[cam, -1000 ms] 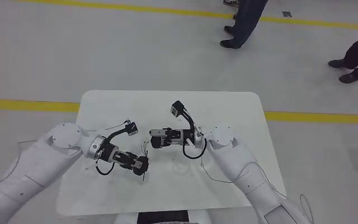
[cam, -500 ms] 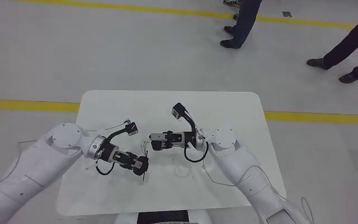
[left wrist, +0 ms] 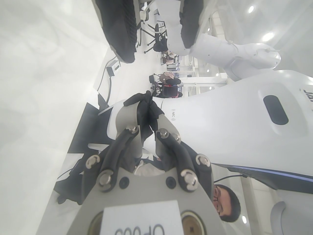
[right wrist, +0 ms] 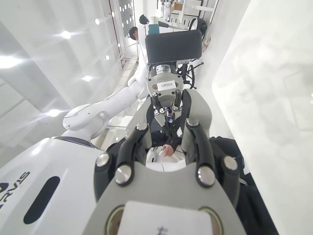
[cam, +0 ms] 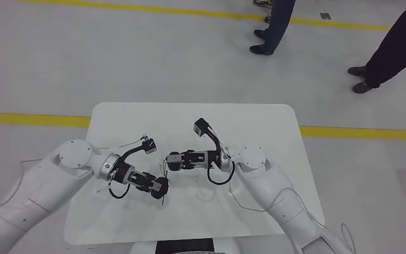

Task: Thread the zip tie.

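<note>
On the white table (cam: 266, 127) my two grippers face each other near the middle. The left gripper (cam: 160, 186) is shut on a black zip tie (left wrist: 144, 108), pinched between its fingertips; in the left wrist view the gripper (left wrist: 144, 103) points at the right gripper's dark fingers (left wrist: 117, 18), which stand apart. The right gripper (cam: 169, 160) is open. In its own view the right gripper (right wrist: 170, 102) has nothing between its fingers, and the left gripper (right wrist: 166, 91) sits straight ahead with a thin black strand (right wrist: 172, 123) of the tie hanging from it.
A few small light bits (cam: 203, 193) and a thin cable (cam: 244, 202) lie on the table beside the right arm. The far half of the table is bare. The near table edge lies well away from the left gripper.
The right gripper has edged a little toward the left gripper. The left arm has stayed put with the zip tie in it.
</note>
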